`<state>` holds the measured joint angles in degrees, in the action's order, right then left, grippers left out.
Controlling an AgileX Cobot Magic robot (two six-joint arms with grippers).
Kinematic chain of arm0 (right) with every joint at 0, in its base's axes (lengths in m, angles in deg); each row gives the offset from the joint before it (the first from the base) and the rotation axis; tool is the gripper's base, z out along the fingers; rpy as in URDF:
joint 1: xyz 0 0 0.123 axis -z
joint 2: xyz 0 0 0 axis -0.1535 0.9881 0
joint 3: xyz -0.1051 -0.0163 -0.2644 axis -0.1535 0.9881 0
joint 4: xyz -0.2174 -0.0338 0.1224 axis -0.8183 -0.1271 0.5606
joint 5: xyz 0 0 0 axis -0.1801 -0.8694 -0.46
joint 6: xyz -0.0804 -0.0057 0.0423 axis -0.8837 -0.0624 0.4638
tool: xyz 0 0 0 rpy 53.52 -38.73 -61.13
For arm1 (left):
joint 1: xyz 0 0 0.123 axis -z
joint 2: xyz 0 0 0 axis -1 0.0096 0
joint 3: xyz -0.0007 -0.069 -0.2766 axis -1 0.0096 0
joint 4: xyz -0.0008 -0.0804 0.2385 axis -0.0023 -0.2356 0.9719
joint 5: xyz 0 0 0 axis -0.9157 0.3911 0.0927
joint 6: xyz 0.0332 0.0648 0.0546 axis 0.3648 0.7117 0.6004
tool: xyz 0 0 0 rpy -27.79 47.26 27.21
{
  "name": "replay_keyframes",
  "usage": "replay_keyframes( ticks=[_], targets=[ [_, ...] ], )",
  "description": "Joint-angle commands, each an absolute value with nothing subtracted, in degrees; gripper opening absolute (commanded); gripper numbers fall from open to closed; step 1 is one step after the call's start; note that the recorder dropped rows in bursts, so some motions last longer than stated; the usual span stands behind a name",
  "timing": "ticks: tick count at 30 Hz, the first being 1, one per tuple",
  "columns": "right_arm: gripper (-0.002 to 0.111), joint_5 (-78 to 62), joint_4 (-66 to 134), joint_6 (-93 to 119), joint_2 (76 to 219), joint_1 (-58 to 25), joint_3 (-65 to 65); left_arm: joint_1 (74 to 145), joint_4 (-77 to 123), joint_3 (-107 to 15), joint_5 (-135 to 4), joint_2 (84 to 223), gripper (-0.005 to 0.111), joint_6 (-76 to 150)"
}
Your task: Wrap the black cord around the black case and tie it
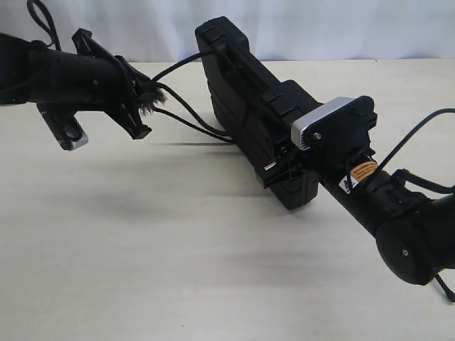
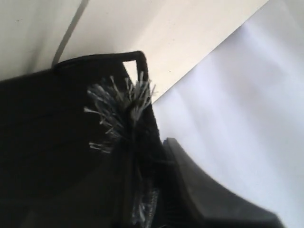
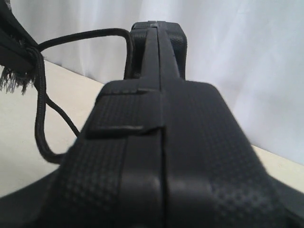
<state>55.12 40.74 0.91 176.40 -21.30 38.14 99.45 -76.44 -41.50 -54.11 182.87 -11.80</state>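
The black case [image 1: 242, 92] stands on its long edge on the table, running away from the camera. My right gripper [image 1: 284, 169] is shut on its near end, below the grey camera block. In the right wrist view the black case [image 3: 161, 156] fills the middle of the frame, and the blurred fingers show at the lower corners. My left gripper [image 1: 136, 101] is raised left of the case and shut on the black cord [image 1: 188, 117] by its frayed tuft [image 1: 151, 99]. From there three strands run to the case. The tuft [image 2: 124, 105] sticks out between the left fingers; the black cord [image 3: 39, 99] loops beside the case.
The pale table [image 1: 178, 270] spreads in front of and left of the case. A white curtain [image 1: 320, 28] hangs along the back edge. The right arm's own cables [image 1: 409, 138] arc over its wrist.
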Motion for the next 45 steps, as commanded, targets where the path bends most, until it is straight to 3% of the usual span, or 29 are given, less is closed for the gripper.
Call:
replay_keyframes(
  ticks=[1,12,19,24,29,32,40,45],
  targets=[
    [0.004,50.81,41.88,0.98,177.01,-21.25,38.43,99.48,-76.78,-41.95,-59.81,181.59,0.0,-15.83],
    [0.004,50.71,41.88,1.55,177.01,-21.25,38.43,102.95,-76.78,-41.85,-59.26,181.59,0.0,-22.48],
    [0.004,50.71,41.88,1.66,177.01,-21.25,38.43,113.24,-76.78,-41.61,-68.81,181.59,0.0,-28.72],
    [0.004,50.71,41.44,2.39,177.01,-21.25,38.43,112.42,-75.22,-37.3,-74.19,181.59,0.0,-27.89],
    [0.004,50.71,39.23,2.69,177.01,-21.25,38.43,111.99,-55.06,-37.33,-87.43,181.59,0.0,7.22],
    [0.004,50.71,39.23,2.69,177.01,-21.25,38.43,111.99,-53.82,-37.33,-84.01,181.59,0.0,25.97],
    [0.004,50.71,39.23,2.69,177.01,-21.25,38.43,111.99,-53.82,-37.33,-80.64,181.59,0.0,55.2],
    [0.004,50.71,39.23,2.69,177.01,-21.25,38.43,111.99,-53.82,-37.33,-81.71,181.59,0.0,60.22]
  ],
)
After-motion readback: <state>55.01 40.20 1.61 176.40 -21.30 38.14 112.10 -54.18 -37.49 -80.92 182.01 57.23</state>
